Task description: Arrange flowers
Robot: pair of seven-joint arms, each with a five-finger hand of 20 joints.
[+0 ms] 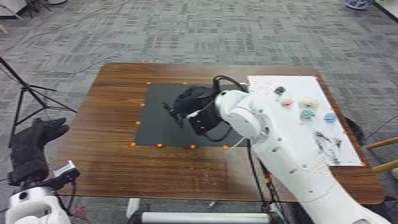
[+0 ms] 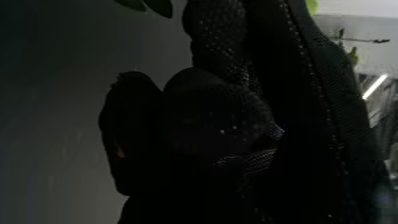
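My right hand (image 1: 191, 102) is over the dark mat (image 1: 160, 131). In the right wrist view, the curled glove of the right hand (image 2: 218, 117) closes around what looks like a leafy stem; green leaves (image 2: 158, 6) show past it, while the gripped part is hidden. On the white sheet (image 1: 275, 82) at the right lie a pink flower (image 1: 287, 101), a cream flower (image 1: 308, 102), a pale teal flower (image 1: 306, 115), a blue flower (image 1: 330, 118) and a dark blue one (image 1: 280, 90). Dark sprigs (image 1: 329, 142) lie nearer. My left hand (image 1: 37, 137) is nearly closed beside the table's left edge.
Small orange markers (image 1: 161, 145) line the mat on the brown table (image 1: 115, 170). The right forearm crosses the sheet's near left part. A black tripod (image 1: 28, 87) stands on the floor at the left, and a wooden chair (image 1: 386, 166) at the right.
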